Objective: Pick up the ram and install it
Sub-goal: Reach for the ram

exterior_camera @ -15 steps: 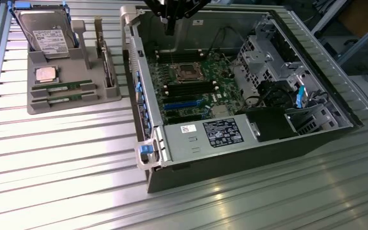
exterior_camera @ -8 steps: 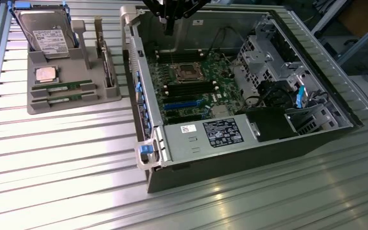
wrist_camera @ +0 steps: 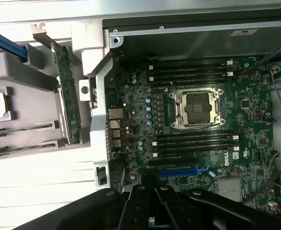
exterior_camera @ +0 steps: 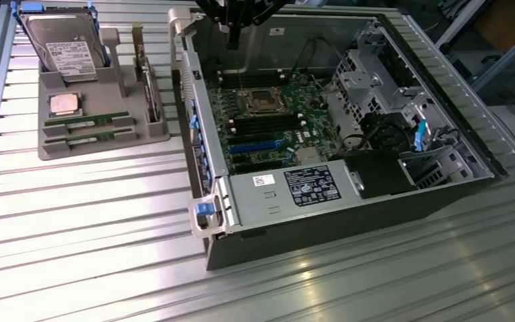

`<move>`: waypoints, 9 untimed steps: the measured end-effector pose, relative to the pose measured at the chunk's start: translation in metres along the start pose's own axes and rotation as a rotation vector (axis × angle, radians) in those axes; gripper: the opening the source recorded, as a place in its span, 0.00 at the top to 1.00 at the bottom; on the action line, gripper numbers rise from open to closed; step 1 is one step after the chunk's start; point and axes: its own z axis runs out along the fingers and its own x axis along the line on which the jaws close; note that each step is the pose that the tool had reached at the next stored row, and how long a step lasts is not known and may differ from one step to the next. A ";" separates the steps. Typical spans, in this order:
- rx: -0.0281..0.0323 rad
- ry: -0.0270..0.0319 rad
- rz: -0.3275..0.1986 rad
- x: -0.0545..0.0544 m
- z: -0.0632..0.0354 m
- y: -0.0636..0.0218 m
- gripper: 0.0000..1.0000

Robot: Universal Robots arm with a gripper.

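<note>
Though closed, claw [exterior_camera: 233,43] above case's [exterior_camera: 329,236] far edge, rams [exterior_camera: 88,122] well apart.

Long, narrow green circuit-board RAM stick [exterior_camera: 88,122] with dark chips and a small white label near mid-length. It lies lengthwise in a slot of the grey moulded holder tray [exterior_camera: 96,150], on the exterior view's left. Second identical RAM stick [exterior_camera: 88,139] sits in the next slot, parallel, just beside the first, not touching. Both are fully seated in the tray, level, with nothing gripping them.
</note>
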 end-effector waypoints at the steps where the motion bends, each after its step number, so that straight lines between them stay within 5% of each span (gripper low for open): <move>1: 0.0000 0.0001 0.000 0.002 -0.0001 -0.0001 0.89; 9: 0.0000 0.0000 0.000 0.006 -0.0002 -0.0005 0.89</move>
